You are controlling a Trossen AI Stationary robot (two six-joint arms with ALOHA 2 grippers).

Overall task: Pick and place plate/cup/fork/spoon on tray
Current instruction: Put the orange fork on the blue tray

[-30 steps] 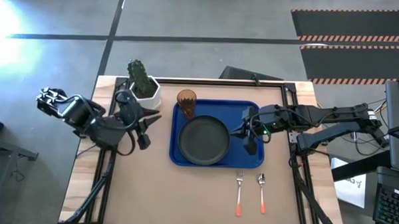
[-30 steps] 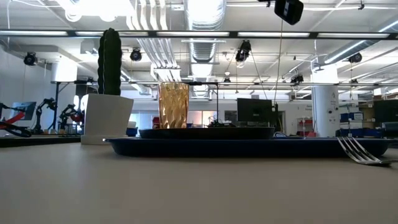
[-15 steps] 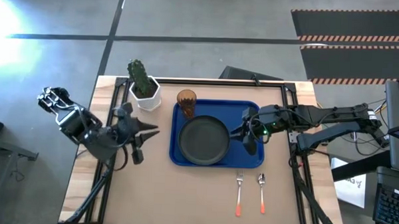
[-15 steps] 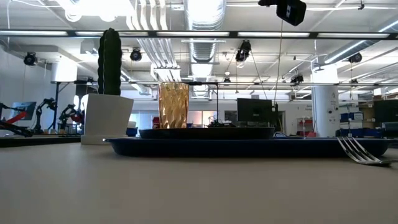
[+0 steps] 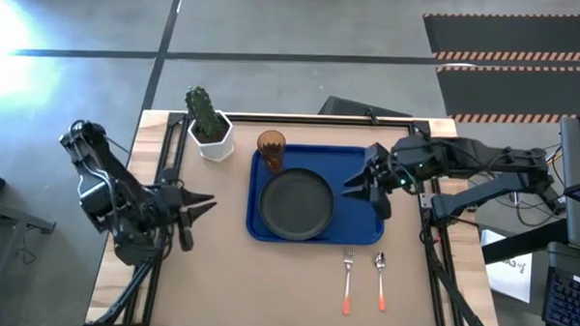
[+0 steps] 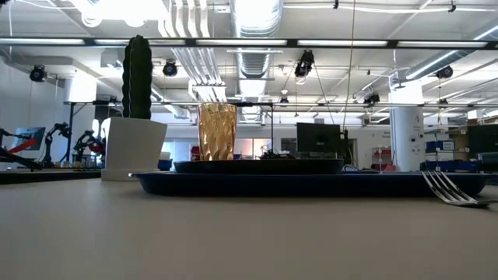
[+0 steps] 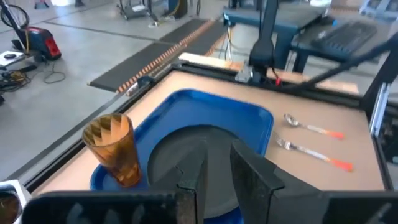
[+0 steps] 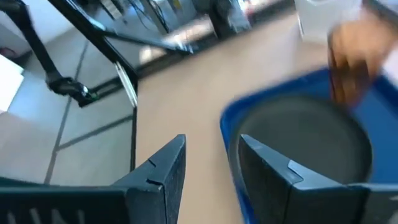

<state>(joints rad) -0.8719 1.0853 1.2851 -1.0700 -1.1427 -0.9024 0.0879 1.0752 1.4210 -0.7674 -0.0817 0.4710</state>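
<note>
From my seat the table [image 5: 218, 277] fills most of the overhead shot, light brown top with a wooden edge. On it the blue tray [image 5: 365, 161] sits about centre, toward the far side. The plate [image 5: 295, 203] is lying flat inside the tray, on its near half, and the cup [image 5: 270, 146] stands upright in the tray's far left corner, just beside the plate rim. In the low view I see the cup [image 6: 217, 132] poking up above the plate [image 6: 257, 166] and the tray [image 6: 311, 184] edge.

Left arm is parked over the left side of the table, its hand [image 5: 197, 209] nearly closed, fingers close together, pointing toward the tray but well apart from it and gripping nothing. Right hand [image 5: 366, 190] hangs over the tray's right end, just beside the plate, open and empty; the right wrist view shows a clear gap between its two fingers.

White pot with the cactus [image 5: 207, 123] is off the tray at the far left corner of the table, near the cup.

Fork [image 5: 347, 279] and spoon [image 5: 380, 279] are both on the bare table, in front of the tray's near right corner, side by side, apart, orange handles toward the near edge
</note>
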